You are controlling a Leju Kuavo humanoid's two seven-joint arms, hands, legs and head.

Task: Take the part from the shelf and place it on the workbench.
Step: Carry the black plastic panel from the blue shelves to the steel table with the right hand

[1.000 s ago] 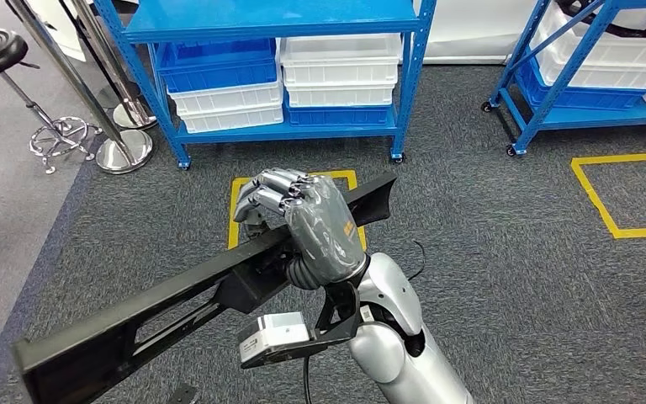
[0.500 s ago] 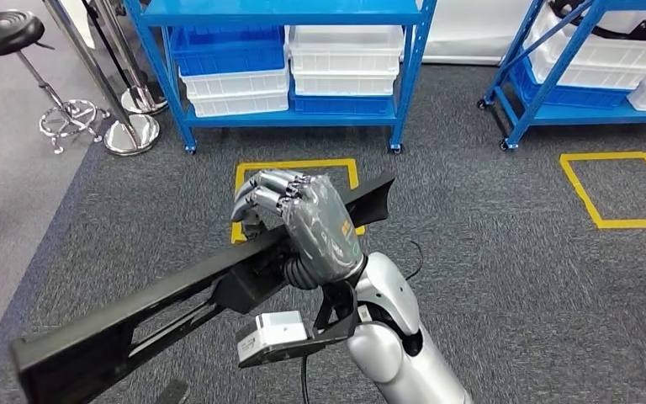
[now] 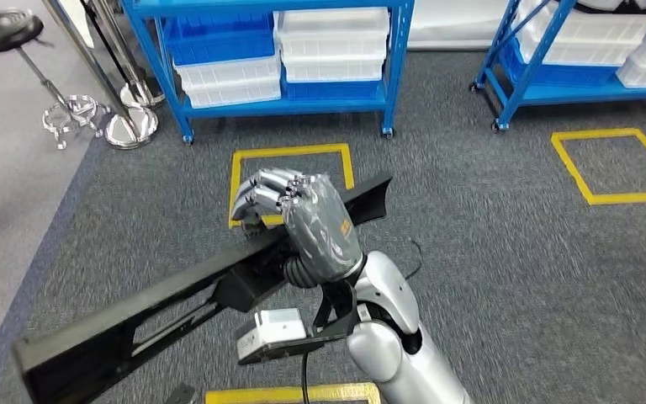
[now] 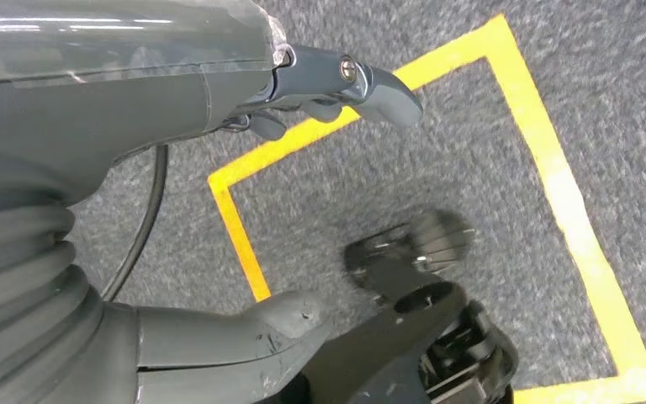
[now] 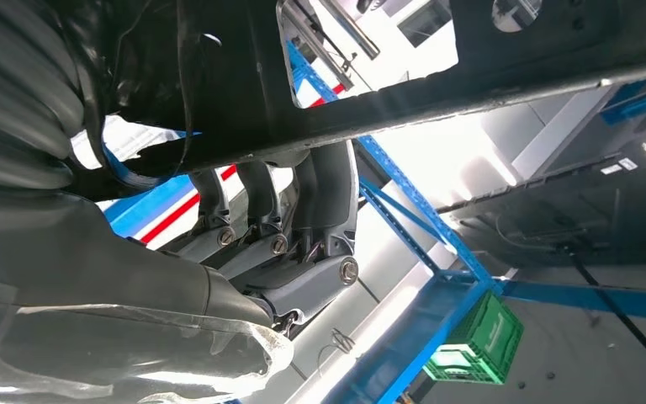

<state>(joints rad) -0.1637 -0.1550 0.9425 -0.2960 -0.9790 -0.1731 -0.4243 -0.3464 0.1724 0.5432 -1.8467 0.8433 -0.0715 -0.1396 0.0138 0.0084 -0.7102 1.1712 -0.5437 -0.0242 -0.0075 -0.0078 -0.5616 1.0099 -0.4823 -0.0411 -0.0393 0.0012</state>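
Observation:
In the head view a long black part [image 3: 135,324] with cut-outs runs from the lower left up to the middle, above the grey carpet. My right hand [image 3: 303,219] grips it nearer its far end, fingers curled over the top edge. The right wrist view shows the part [image 5: 488,76] from beneath, with the fingers [image 5: 303,210] wrapped round it. In the left wrist view my left hand [image 4: 177,93] hangs over the carpet, thumb and fingers apart, holding nothing.
A blue shelf [image 3: 391,76] with white and blue bins stands ahead, and a second blue shelf [image 3: 513,80] is at the right. A black stool [image 3: 0,29] and chrome post bases [image 3: 130,126] stand at the left. Yellow tape squares [image 3: 290,153] [image 3: 614,198] mark the carpet.
The whole picture has shifted, so the camera has moved: the shelves sit higher in the frame and a yellow line has come in at the bottom. My right hand's grip is unchanged.

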